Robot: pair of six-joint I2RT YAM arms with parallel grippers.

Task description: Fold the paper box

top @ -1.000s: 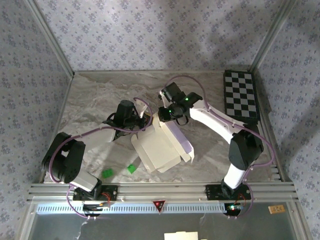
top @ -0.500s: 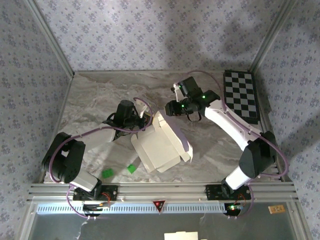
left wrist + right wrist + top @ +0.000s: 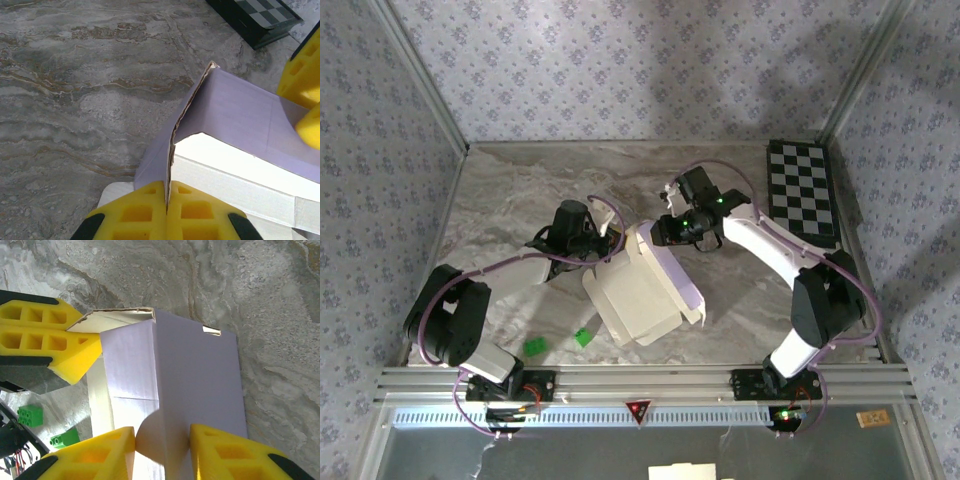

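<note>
**Paper box (image 3: 642,290) pinched on the left, straddled on the right**

From above, we see the paper box sitting mid-way across the marble table (image 3: 520,200). It is partly folded, white, with a lilac wall along its right side. The left gripper (image 3: 604,240) is at the box's far left corner and the right gripper (image 3: 656,232) at its far edge, the two close together. Two green bits (image 3: 534,347) lie near the box's near left corner, and the checkerboard (image 3: 802,190) rests well apart at the far right.

Over to the left wrist: the yellow pads are pressed tight together, and a raw cardboard edge runs straight down into the seam between them. The left gripper is pinching an upright lilac flap of the box. At the right edge we catch the right gripper's yellow fingers (image 3: 300,70), touching or just off the lilac wall; we cannot tell which.

Now the right wrist: its two fingers stand parted, with the lilac panel showing in the gap between them. Whether the pads press on the card we cannot tell. The left gripper's pads (image 3: 55,340) sit at the box's upper left corner in this view.
</note>
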